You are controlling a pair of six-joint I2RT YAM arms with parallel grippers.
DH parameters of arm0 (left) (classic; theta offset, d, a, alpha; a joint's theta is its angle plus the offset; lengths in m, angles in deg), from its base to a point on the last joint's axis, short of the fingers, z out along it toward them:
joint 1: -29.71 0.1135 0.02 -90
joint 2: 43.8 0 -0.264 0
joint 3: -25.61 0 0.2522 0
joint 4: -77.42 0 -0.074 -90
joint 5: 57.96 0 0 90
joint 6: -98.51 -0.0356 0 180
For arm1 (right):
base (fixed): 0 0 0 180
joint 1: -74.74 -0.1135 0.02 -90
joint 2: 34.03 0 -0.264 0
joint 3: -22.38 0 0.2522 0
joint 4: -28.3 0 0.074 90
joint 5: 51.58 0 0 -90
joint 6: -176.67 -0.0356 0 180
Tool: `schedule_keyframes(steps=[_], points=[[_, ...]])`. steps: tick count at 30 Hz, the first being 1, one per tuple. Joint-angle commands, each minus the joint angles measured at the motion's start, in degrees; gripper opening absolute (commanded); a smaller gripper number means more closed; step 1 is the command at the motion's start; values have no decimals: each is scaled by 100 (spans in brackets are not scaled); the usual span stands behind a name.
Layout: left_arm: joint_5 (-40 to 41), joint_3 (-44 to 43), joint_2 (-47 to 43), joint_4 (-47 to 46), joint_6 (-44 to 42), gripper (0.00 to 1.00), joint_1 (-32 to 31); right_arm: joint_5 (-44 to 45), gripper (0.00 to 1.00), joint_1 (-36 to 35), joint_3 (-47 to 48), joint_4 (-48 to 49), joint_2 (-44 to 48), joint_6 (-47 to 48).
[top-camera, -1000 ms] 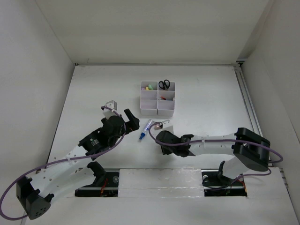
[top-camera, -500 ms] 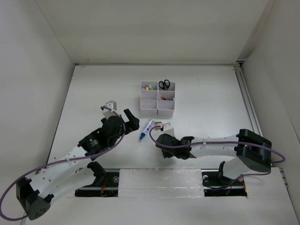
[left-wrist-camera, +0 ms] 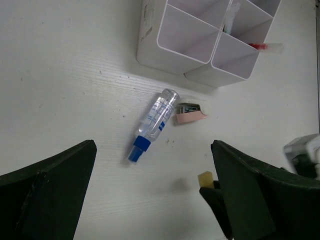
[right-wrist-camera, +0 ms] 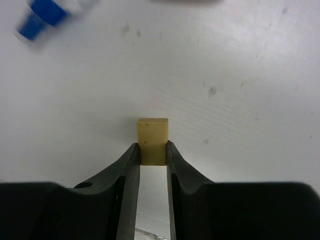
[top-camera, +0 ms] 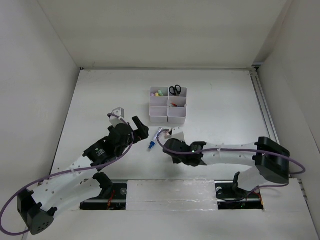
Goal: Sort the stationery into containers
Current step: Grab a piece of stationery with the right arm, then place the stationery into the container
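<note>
While the sorting job stands part done, the right gripper point(right-wrist-camera: 153, 152) pinches the yellow eraser cube point(right-wrist-camera: 153, 134) low over the table point(top-camera: 100, 100), its two fingers narrowed until they touch the block's opposite flat faces. Such a grip suits a small, square-sided piece that would slip from any looser hold. Only the eraser's near end sits between the tips. Its slightly longer axis runs straight out ahead of the claw, and the block appears to hang just above the table surface, near the arms and well short of the white organizer point(left-wrist-camera: 170, 47). Just beside it lies the blue-white tube point(left-wrist-camera: 156, 120), flat and on a diagonal, blue cap toward the arms and clear base toward the organizer, with a small pink item point(left-wrist-camera: 190, 114) touching or nearly touching its base end. The left gripper point(top-camera: 139, 128) hangs above that tube with its claw spread wide and empty, seemingly placed to take it next. Black-handled scissors point(top-camera: 175, 90) already stand in a far compartment.
</note>
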Motion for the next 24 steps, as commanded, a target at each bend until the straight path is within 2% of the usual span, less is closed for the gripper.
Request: schedule_keyframes(steps=[1, 6, 9, 11, 14, 19, 24], points=[[9, 90, -24, -27, 48, 99, -14, 363, 0, 389, 765, 365, 399, 585], [9, 142, -24, -27, 48, 99, -14, -76, 0, 1093, 1583, 445, 224, 1824], [9, 204, -24, -27, 48, 99, -14, -769, 0, 1664, 1961, 611, -22, 2666], [9, 265, -24, -141, 48, 99, -14, -1595, 0, 2059, 2015, 848, -75, 3134], [-201, 318, -77, -255, -14, 99, -14, -2237, 0, 2507, 2225, 911, -206, 3417], [-254, 424, -191, -256, -66, 99, -14, -2433, 0, 2702, 2525, 491, -471, 3793], [-307, 476, -191, -422, -119, 99, -14, -2485, 0, 2913, 2525, 489, -541, 4111]])
